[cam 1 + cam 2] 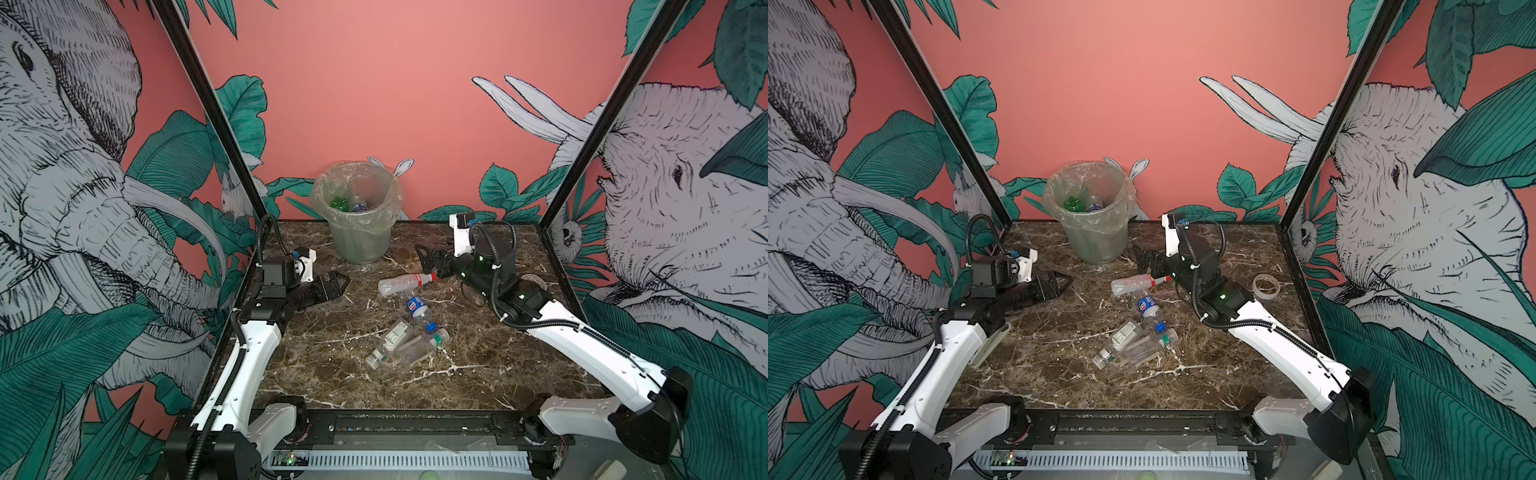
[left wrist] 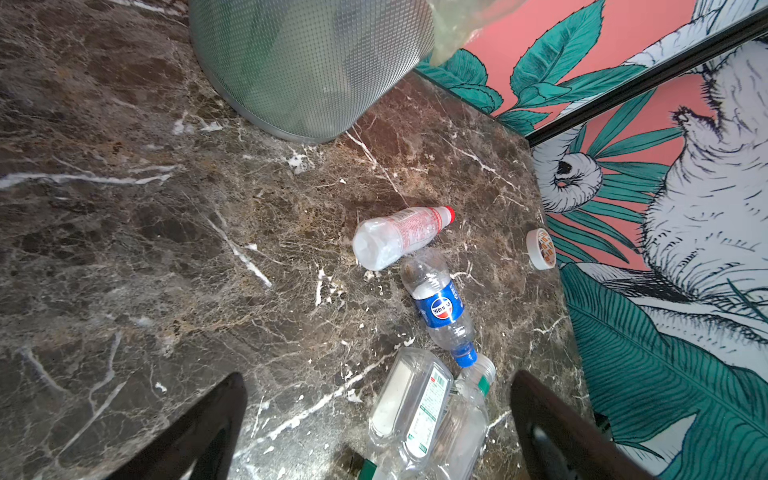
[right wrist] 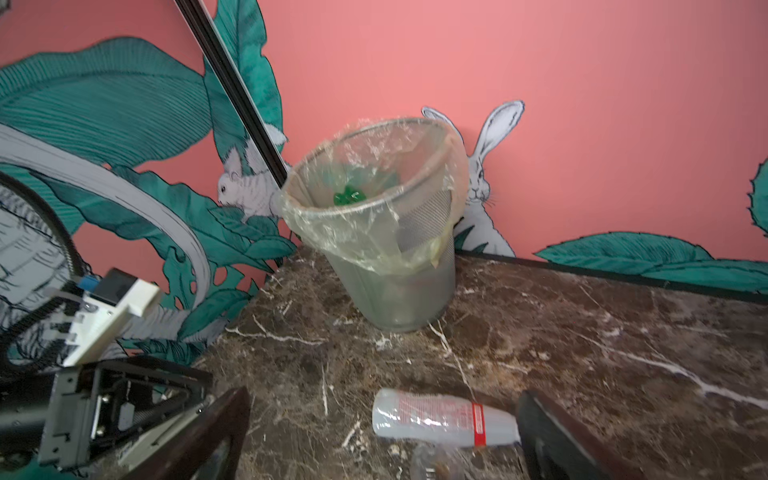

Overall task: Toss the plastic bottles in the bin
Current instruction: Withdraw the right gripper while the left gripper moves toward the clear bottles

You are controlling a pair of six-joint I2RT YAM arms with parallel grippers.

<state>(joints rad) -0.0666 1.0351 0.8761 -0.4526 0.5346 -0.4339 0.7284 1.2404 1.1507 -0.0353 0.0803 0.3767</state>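
Note:
The bin (image 1: pixel 358 232) stands at the back of the table with a green bottle (image 1: pixel 341 203) and a blue-labelled one inside. A red-capped bottle (image 1: pixel 405 284) lies mid-table. Nearer the front lie a blue-labelled bottle (image 1: pixel 417 309) and two clear bottles (image 1: pixel 392 340). My right gripper (image 1: pixel 426 259) is open, high above the table; its wrist view shows the red-capped bottle (image 3: pixel 440 417) between its fingers (image 3: pixel 552 432), the cap end hidden behind one. My left gripper (image 1: pixel 340 284) hovers open and empty left of the bottles. The left wrist view shows the clear bottles (image 2: pixel 415 407) ahead of its fingers.
A beige ring of tape (image 1: pixel 1266 286) lies near the table's right edge, behind my right arm. Black frame posts rise at both back corners. The bin (image 1: pixel 1090 245) stands close to the back wall.

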